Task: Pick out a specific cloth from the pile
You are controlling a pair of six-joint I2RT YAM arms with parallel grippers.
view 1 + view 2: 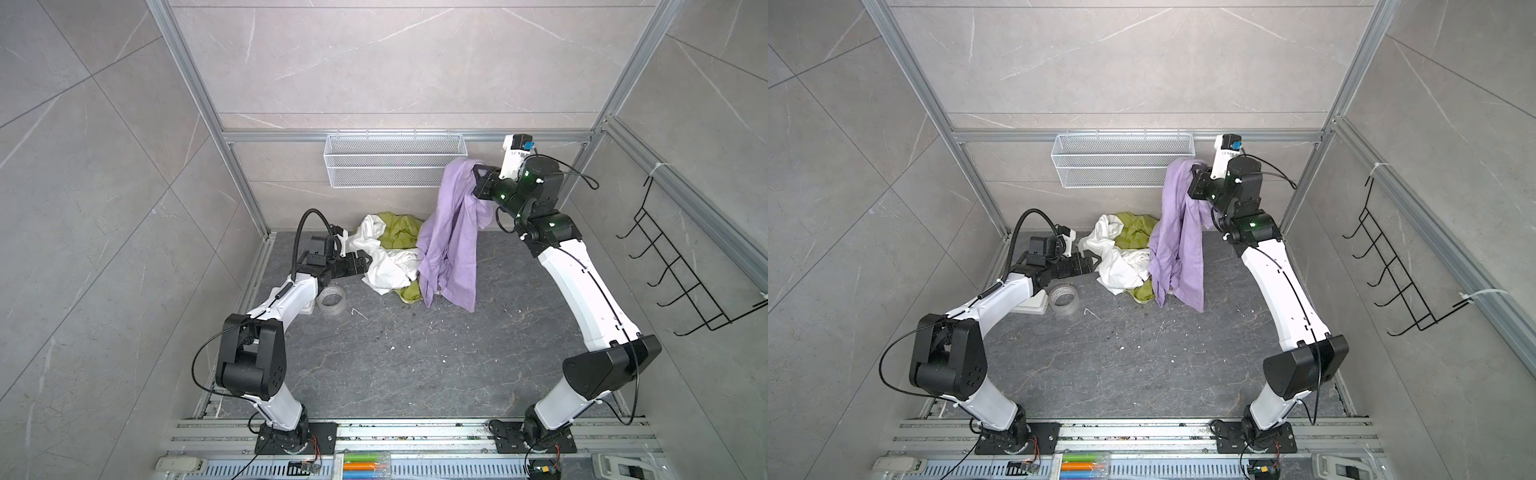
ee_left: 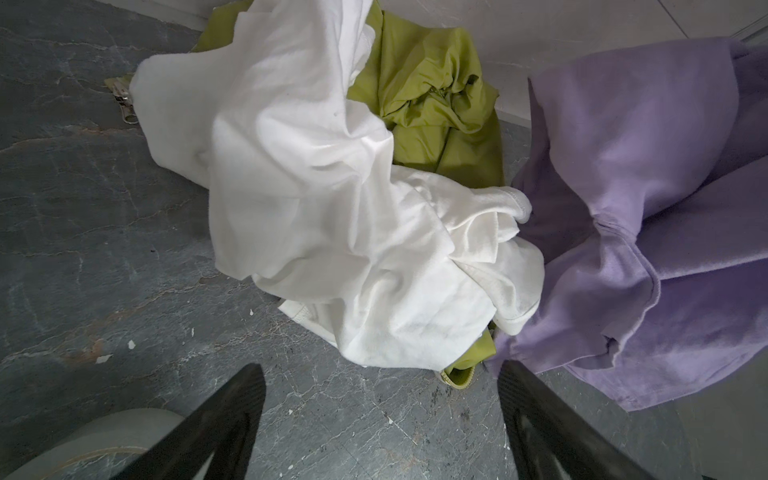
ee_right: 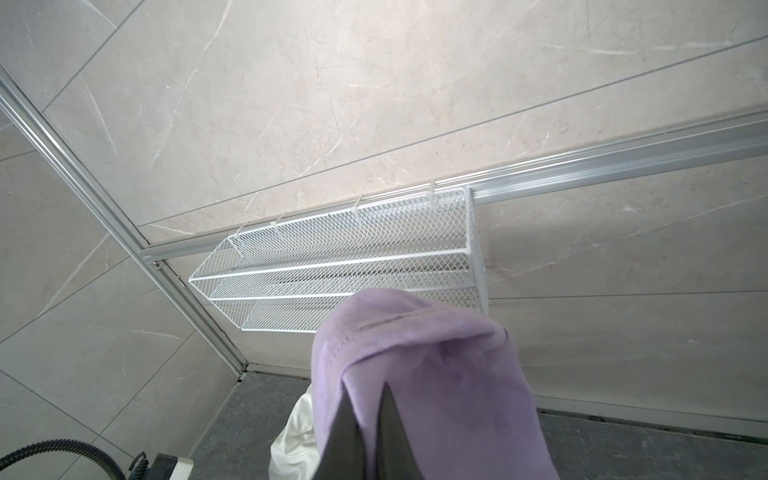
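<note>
My left tool (image 1: 365, 264) is hovering just beside the pile (image 1: 390, 253) on the desk (image 1: 415, 365), jaws wide, holding nothing. Farther back, my right tool (image 1: 477, 183) is clamping the cloth (image 1: 451, 237) by its upper fold, holding it high with the lower end reaching the desk. It is looking soft, light, limp. I am judging a bunched fold the safest hold.

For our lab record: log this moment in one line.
right gripper: shut on cloth, raised | left gripper: open by pile | cloth: partly lifted
</note>
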